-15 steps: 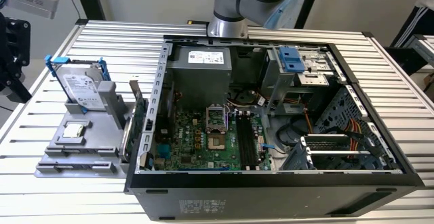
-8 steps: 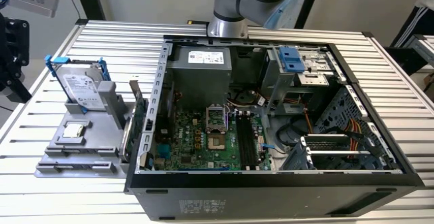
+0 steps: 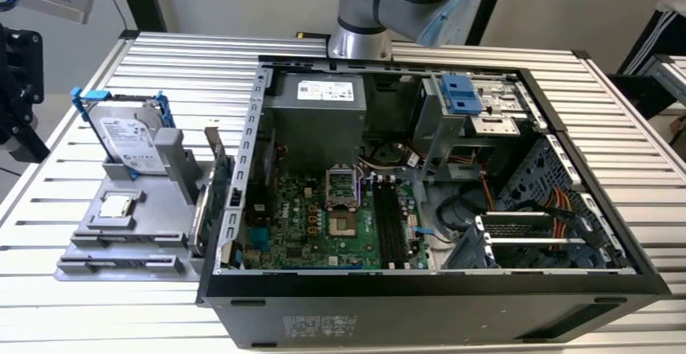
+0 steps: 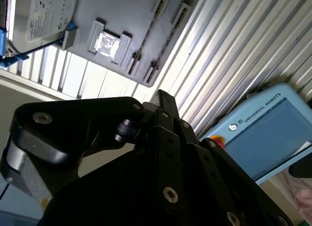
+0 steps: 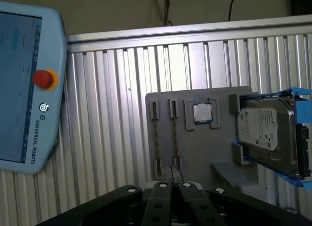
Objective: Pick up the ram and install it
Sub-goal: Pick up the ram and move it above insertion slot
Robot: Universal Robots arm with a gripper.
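In the first wrist view the gripper [image 5: 173, 186] hangs over the ribbed metal table [image 5: 107, 113], and its two fingers [image 5: 161, 199] are pressed together. It is not touching the grey holder [image 5: 195, 153] that lies on the table in front of it. The ram [image 5: 156, 138] is in this holder: we see it as two thin dark strips standing on edge, side by side, each one in its own pair of slots. The strips are too thin for us to tell more about them. They are at the end of the holder that is nearest to the fingertips, but the gripper is still well above them. Further along the same holder a small square chip [image 5: 202, 113] sits in a pocket, and at the far end a silver hard drive [image 5: 268, 133] in a blue frame leans in its stand. A light-blue pendant [image 5: 24, 89] with a red button lies on the table, well apart from the holder. In the exterior view the holder is on the exterior view's left of an open black case [image 3: 429, 306], and a green card [image 3: 222, 189] stands between them. Inside the case the green mainboard [image 3: 311, 225] lies flat, with long black sockets [image 3: 388, 225] beside its middle. The base of the arm [image 3: 370, 9] stands behind the case.
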